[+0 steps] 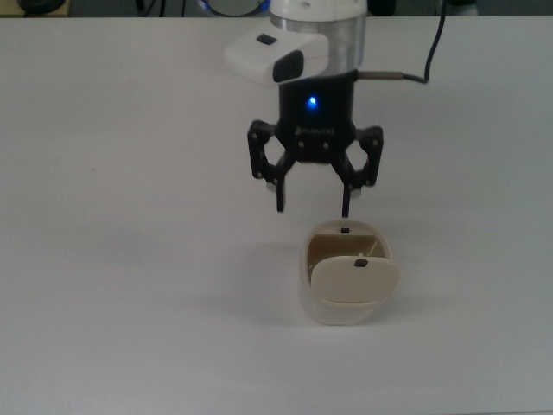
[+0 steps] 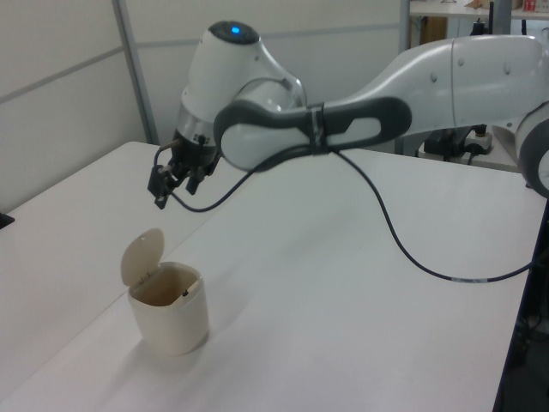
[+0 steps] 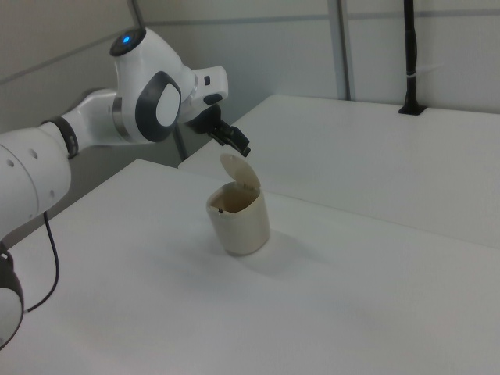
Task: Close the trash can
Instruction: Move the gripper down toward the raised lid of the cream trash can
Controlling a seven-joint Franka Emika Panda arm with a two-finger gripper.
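The trash can (image 1: 327,304) (image 2: 171,313) (image 3: 239,219) is a small cream bin standing on the white table. Its lid (image 1: 355,279) (image 2: 141,255) (image 3: 241,172) stands raised on its hinge, showing a small black tab, and the inside is open to view. My gripper (image 1: 312,208) (image 2: 162,194) (image 3: 242,146) hangs open in the air above the can, its fingertips (image 1: 280,206) spread apart. In the top view it sits just beyond the can's far rim. In the left view it hovers above the upright lid, touching nothing.
The white table (image 1: 130,259) extends all round the can. A seam (image 2: 225,210) splits it into two slabs in the left view. The arm's black cable (image 2: 403,249) loops over the table. A black post (image 3: 412,55) stands at the far edge in the right view.
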